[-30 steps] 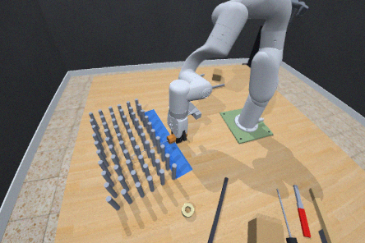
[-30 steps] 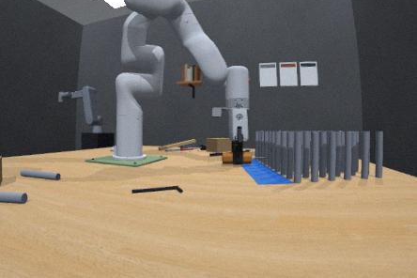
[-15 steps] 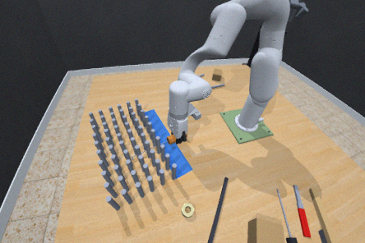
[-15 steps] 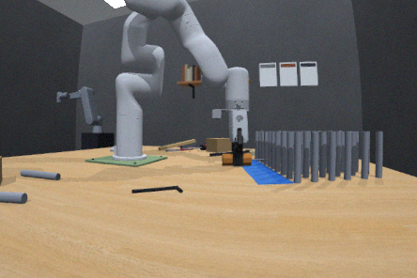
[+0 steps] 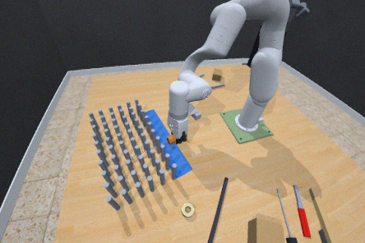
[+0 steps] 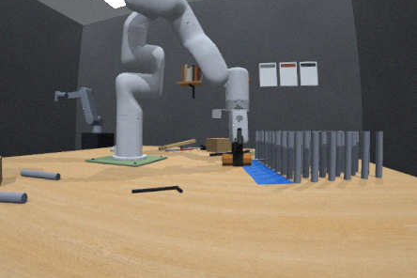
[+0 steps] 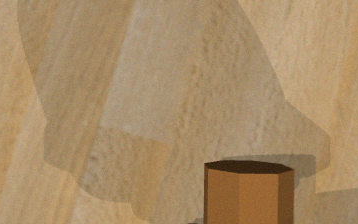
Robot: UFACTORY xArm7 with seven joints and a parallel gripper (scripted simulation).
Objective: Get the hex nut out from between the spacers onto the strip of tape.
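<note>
On my table I see a pale ring washer lying flat, and near it a long dark bar — both well apart from the green base plate. Near the front edge lie a red-handled tool, a thin dark-handled screwdriver and a brown box — and on the far wall hang three paper sheets beside a small bookshelf.

handle orange-brown | tape blue | spacers grey

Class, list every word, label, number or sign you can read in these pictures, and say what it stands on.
No text can be read anywhere.
Three wall sheets: coloured header bars, print too small to read.
Shelf books: spines too blurred.
Tools, spacers, tape strip: unmarked.
</note>
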